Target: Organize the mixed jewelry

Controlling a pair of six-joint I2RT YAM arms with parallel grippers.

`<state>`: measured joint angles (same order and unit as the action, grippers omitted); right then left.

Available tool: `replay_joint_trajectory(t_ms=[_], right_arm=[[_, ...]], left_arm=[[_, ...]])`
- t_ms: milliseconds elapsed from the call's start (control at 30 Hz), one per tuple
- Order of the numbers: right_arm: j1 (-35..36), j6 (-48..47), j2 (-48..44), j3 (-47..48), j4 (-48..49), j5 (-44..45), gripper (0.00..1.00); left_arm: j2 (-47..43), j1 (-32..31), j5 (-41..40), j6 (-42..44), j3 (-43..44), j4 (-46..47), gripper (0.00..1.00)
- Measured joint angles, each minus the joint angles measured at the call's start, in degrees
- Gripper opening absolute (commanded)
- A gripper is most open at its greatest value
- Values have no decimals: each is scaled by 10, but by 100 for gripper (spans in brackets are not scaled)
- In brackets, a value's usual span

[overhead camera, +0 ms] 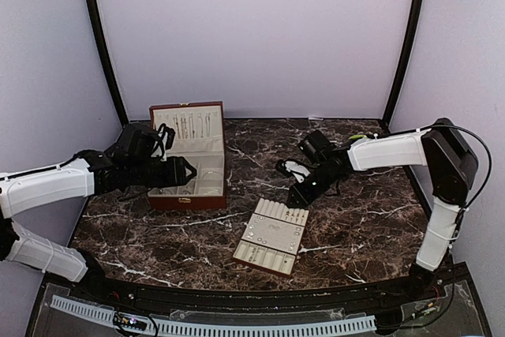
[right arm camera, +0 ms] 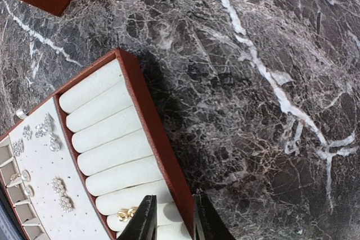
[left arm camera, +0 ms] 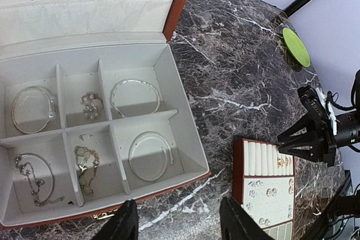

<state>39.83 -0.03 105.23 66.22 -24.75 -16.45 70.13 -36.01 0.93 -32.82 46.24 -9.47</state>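
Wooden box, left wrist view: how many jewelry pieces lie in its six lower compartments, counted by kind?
Thin hoop bangles: 3
Chain bracelets: 2
Small beaded cluster: 1
Total: 6

Right gripper (right arm camera: 173,224), fingers slightly apart, over the tray (right arm camera: 149,122) rim beside a gold ring (right arm camera: 126,213).

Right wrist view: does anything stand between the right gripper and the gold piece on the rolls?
Nothing visible does. The gold piece lies uncovered in a groove between cream rolls, beside one finger of the right gripper. The tray's red-brown rim lines up with the gap between the fingers.
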Motion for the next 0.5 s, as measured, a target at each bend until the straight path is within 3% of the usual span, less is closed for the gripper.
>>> replay_joint_trajectory(t_ms=[500], right_arm=[[10, -27, 13, 6, 4, 31, 6]], left_arm=[[-26, 17, 16, -7, -26, -1, 51]])
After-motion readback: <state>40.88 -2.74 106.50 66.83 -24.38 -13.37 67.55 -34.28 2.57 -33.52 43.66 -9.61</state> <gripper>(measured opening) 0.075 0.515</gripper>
